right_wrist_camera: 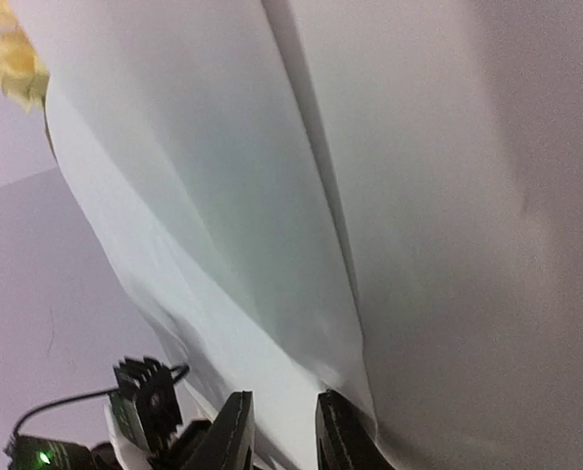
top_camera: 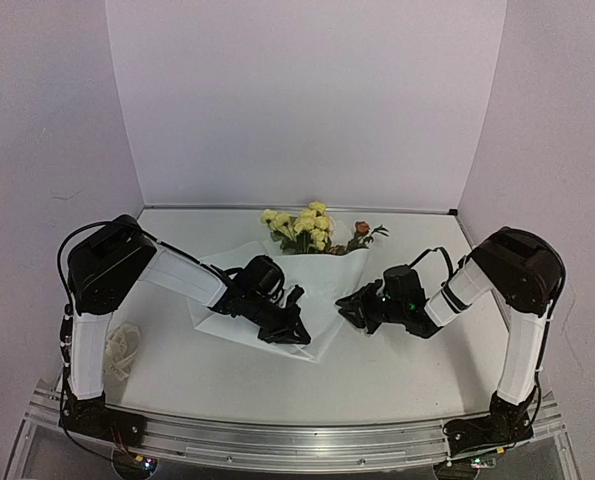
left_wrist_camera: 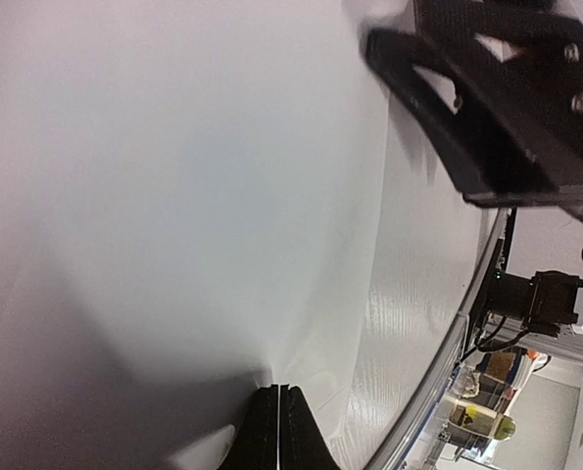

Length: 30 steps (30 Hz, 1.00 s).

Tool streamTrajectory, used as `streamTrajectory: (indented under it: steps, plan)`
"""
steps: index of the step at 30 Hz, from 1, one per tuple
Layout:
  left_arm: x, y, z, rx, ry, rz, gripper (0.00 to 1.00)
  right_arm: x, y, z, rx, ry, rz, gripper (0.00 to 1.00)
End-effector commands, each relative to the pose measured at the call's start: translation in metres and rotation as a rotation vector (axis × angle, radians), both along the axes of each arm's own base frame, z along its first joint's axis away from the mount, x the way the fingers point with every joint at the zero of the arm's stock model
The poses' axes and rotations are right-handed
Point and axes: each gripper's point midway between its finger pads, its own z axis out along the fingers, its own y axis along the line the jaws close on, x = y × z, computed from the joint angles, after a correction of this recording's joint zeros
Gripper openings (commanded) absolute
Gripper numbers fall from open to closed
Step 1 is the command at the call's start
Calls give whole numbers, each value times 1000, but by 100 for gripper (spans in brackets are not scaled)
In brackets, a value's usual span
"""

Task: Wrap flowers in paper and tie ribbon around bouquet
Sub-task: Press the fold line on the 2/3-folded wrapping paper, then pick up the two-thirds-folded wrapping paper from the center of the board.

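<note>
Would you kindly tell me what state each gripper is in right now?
Left gripper: shut, pinching the paper.
Right gripper: open, fingers slightly apart against the paper, nothing held.

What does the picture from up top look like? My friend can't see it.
White paper folded loosely around yellow flowers lies on a table. The left arm's fingers and the right arm's fingers reach it from either side. A cream ribbon lies bunched near the left arm's base.
</note>
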Motion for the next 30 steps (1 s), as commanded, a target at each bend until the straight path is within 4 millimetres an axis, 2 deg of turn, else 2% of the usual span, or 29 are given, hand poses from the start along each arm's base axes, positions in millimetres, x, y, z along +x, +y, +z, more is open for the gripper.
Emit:
streamTrajectory:
  steps: [1, 6, 10, 12, 17, 19, 21, 24, 27, 30]
  plan:
    - [-17, 34, -42, 175, 75, 9, 4, 39, -17, -17, -22, 64, -65, 24]
    - [-19, 36, -41, 179, 77, 1, 4, 79, -37, -27, -26, 107, -115, 24]
    - [-18, 39, -41, 181, 82, 6, 4, 117, -61, -21, -42, 111, -152, 24]
    - [-18, 41, -41, 182, 82, 7, 3, 128, -73, -22, -70, 126, -148, 24]
    - [-19, 43, -41, 183, 86, 11, 3, 160, -94, -11, -89, 107, -123, 26]
    - [-19, 42, -40, 180, 84, 12, 3, 171, -97, 1, -82, 84, -98, 26]
    - [-17, 40, -36, 167, 77, 14, 4, 175, -95, 17, -83, 58, -64, 27]
    - [-10, 31, -22, 130, 48, 18, 7, 169, -92, 53, -98, 0, -29, 29]
    - [2, 17, 5, 67, 3, 23, 11, 154, -96, 82, -122, -50, -11, 31]
    - [13, 5, 37, 3, -46, 36, 14, 129, -99, 107, -188, -83, 16, 32]
